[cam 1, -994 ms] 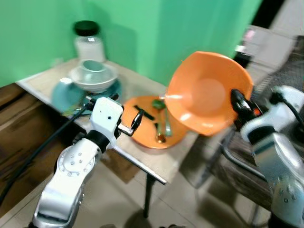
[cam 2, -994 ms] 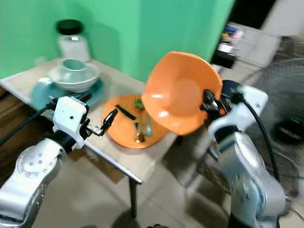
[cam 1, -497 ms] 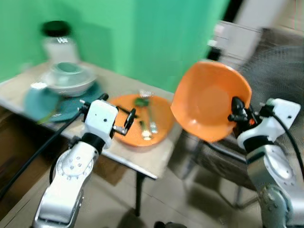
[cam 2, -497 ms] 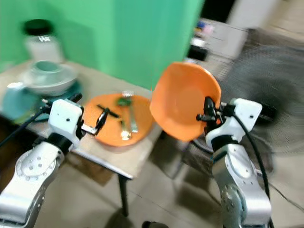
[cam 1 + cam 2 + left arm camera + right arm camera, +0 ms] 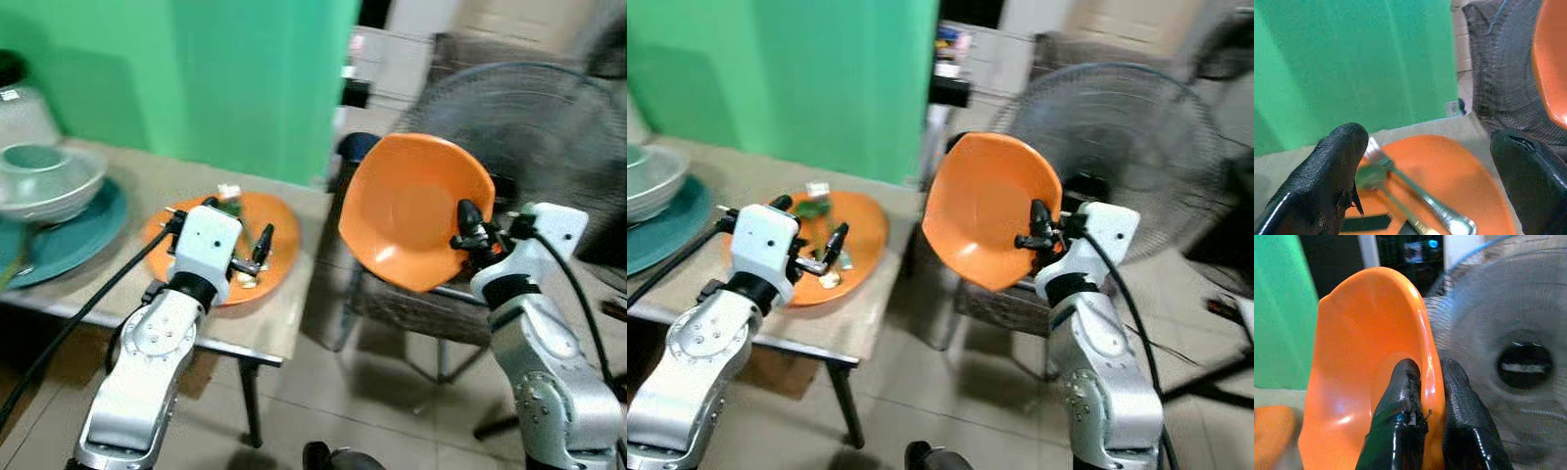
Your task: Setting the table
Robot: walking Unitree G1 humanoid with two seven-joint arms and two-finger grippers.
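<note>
So the right gripper pinches the orange bowl rim, while the spread-open left gripper frames cutlery on the orange plate.

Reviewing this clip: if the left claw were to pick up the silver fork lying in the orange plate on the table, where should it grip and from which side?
Probably the fork's slim handle, from above. It lies flat in the shallow orange plate, so claw fingers should straddle the handle across its length. The open left claw hovers over the plate; its wrist view shows the handle crossing the plate's middle, clear of the rim.
</note>
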